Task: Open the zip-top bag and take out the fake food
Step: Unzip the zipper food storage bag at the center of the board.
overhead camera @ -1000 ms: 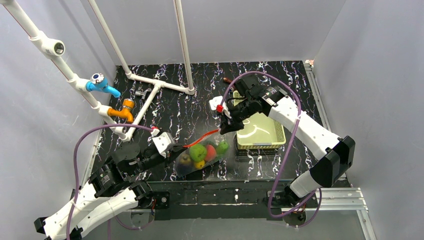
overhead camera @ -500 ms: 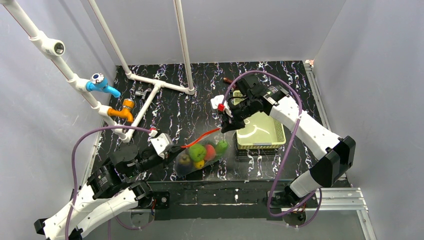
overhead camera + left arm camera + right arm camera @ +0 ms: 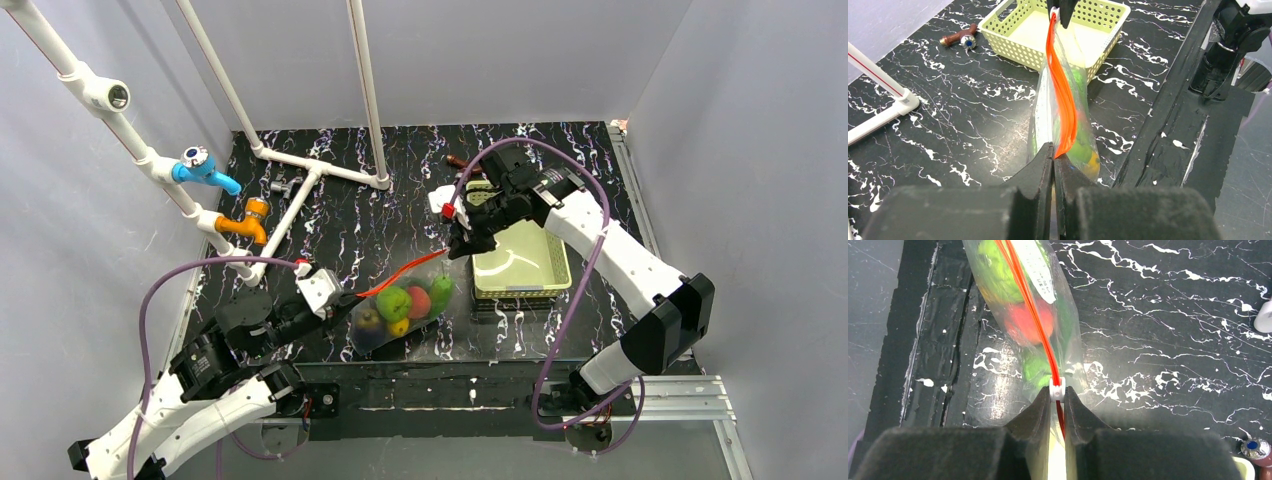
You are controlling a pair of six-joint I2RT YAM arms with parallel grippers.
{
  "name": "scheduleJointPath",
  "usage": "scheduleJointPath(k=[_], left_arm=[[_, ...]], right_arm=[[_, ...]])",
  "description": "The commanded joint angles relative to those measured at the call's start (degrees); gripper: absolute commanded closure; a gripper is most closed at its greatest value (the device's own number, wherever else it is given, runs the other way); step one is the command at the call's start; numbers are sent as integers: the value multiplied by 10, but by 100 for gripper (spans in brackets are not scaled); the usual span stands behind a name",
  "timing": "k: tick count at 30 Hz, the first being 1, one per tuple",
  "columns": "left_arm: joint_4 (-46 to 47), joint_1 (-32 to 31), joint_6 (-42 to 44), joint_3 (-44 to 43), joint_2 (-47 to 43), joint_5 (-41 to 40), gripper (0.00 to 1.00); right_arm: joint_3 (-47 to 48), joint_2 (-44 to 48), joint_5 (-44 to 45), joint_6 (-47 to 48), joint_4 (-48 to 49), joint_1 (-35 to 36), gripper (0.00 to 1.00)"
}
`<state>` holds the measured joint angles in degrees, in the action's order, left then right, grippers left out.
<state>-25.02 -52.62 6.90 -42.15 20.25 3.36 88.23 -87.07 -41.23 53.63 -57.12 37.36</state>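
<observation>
While left hand [image 3: 1054, 161] and right hand [image 3: 1057, 399] clamp the zip-top bag [image 3: 1069, 335], its white label [image 3: 1037, 275] is unreadable.

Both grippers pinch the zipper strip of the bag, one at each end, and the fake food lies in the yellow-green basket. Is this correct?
No. The fake food is inside the zip-top bag, not in the basket, as the top external view shows. The left gripper and right gripper do pinch the zipper strip at its ends.
</observation>
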Motion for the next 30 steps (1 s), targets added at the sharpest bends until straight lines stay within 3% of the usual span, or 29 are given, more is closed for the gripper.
scheduleJointPath(k=[1, 30], left_arm=[[-25, -1, 10, -30, -13, -15, 100], [-41, 0, 20, -46, -26, -25, 100]], right_arm=[[-6, 22, 34, 15, -15, -21, 99], [-11, 22, 65, 37, -28, -51, 99]])
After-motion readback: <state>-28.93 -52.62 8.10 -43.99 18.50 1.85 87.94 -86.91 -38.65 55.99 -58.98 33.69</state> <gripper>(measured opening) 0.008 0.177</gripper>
